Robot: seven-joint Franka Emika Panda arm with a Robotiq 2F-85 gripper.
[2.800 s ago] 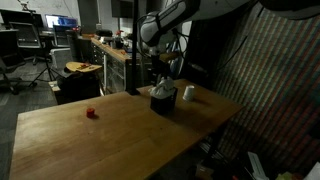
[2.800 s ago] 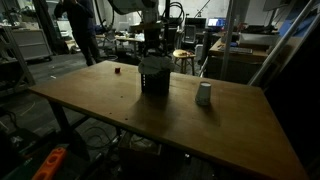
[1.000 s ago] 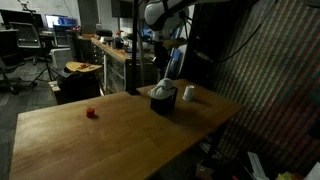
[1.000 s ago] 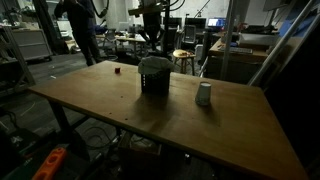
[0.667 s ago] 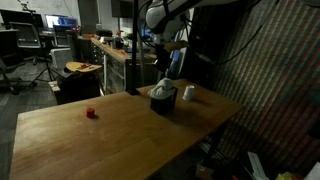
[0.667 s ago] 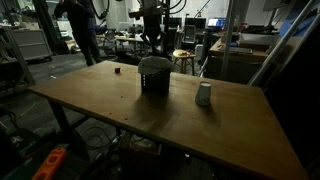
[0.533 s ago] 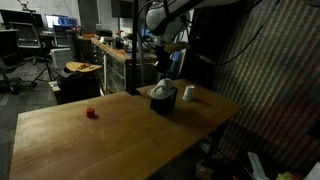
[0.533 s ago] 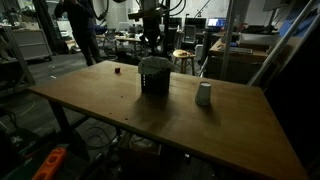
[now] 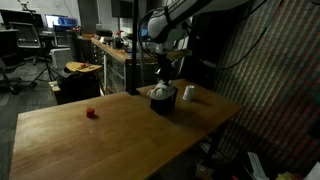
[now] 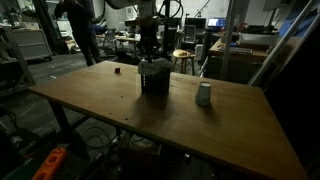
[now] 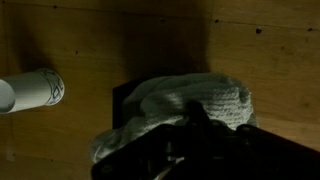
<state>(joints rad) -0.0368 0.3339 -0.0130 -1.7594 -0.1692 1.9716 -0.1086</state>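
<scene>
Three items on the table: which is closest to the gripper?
The dark bin with the pale cloth; the gripper hangs right above it. The white cup and small red object sit apart.

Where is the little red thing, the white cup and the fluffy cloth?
little red thing [image 9: 91, 113]: in an exterior view, on its middle.
white cup [image 10: 204, 94]: in an exterior view, on its side wall.
fluffy cloth [image 11: 200, 98]: in the wrist view, on its top fold.
</scene>
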